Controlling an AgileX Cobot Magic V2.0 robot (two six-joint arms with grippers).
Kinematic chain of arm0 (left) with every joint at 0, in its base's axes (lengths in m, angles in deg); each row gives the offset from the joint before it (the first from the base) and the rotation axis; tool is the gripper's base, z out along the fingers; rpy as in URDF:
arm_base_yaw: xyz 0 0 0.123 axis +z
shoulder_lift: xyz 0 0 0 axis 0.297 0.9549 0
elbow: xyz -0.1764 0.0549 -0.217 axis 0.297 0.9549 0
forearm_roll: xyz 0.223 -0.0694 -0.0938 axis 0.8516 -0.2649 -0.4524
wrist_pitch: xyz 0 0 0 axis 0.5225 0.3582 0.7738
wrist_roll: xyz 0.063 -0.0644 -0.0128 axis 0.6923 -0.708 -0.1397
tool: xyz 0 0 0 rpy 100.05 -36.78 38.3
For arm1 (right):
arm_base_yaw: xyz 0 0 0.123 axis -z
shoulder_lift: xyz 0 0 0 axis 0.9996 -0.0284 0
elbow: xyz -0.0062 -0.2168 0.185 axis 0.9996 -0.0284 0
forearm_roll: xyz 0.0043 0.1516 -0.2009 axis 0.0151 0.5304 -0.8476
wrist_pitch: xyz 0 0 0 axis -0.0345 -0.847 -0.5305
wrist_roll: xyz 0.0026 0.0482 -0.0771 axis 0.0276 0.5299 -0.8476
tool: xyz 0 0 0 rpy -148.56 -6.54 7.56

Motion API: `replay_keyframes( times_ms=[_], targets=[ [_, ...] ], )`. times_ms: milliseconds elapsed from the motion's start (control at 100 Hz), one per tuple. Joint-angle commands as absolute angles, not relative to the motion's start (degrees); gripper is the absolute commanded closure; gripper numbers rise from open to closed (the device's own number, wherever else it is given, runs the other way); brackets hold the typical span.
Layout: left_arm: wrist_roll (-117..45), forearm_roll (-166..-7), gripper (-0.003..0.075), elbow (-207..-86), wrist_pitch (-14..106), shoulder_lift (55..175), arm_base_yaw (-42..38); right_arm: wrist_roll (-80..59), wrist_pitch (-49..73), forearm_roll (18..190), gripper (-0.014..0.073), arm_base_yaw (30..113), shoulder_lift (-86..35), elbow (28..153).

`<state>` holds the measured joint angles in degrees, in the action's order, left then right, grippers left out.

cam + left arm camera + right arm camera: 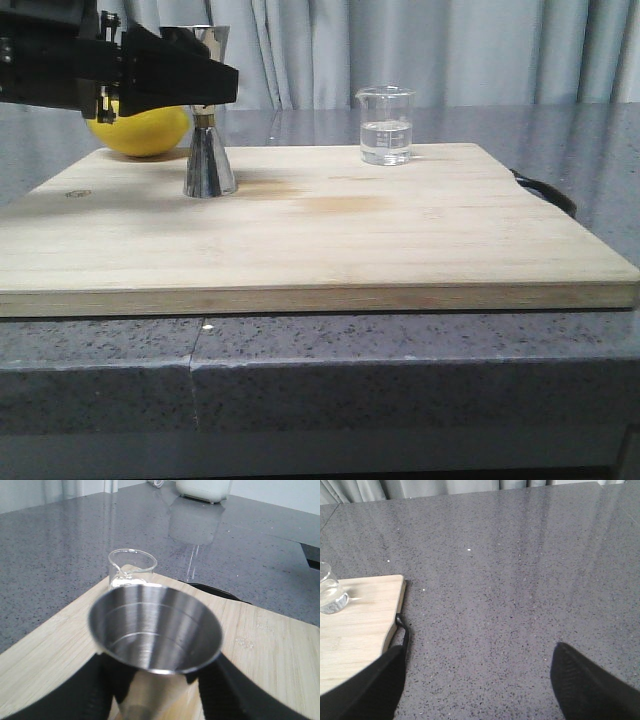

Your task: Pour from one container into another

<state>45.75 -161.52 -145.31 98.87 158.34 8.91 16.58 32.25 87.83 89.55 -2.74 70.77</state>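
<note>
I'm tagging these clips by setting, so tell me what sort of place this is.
Probably a kitchen or bar counter mock-up: a wooden cutting board on a speckled grey stone counter, with a steel jigger, a glass beaker of clear liquid and a lemon. Curtains hang behind.

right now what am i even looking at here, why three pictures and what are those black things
It is a two-armed robot at a table. One picture looks forward over the table; the other two come from cameras on each wrist. On the wooden cutting board stand a steel jigger and a glass beaker with clear liquid; a lemon lies behind. The black shapes are pincer fingers. The left pincer sits around the jigger's waist, its fingers close on both sides. The right pincer is open over bare countertop, holding nothing.
</note>
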Motion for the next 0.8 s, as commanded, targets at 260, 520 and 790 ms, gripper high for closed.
replay_keyframes(
  times_ms=[260,520,790],
  targets=[
    [45.9,-165.67,0.0489,-146.9,105.68,156.23,8.5,16.2,28.3,87.69,0.0054,89.8,-3.2,72.82],
    [45.8,-165.67,0.0489,-147.76,106.09,156.12,8.5,16.09,27.4,88.73,0.0054,89.8,-3.2,72.82],
    [44.75,-165.67,0.0489,-147.76,106.09,152.76,7.35,11.84,23.93,94.98,0.0054,89.69,-5.77,72.82]
  ],
)
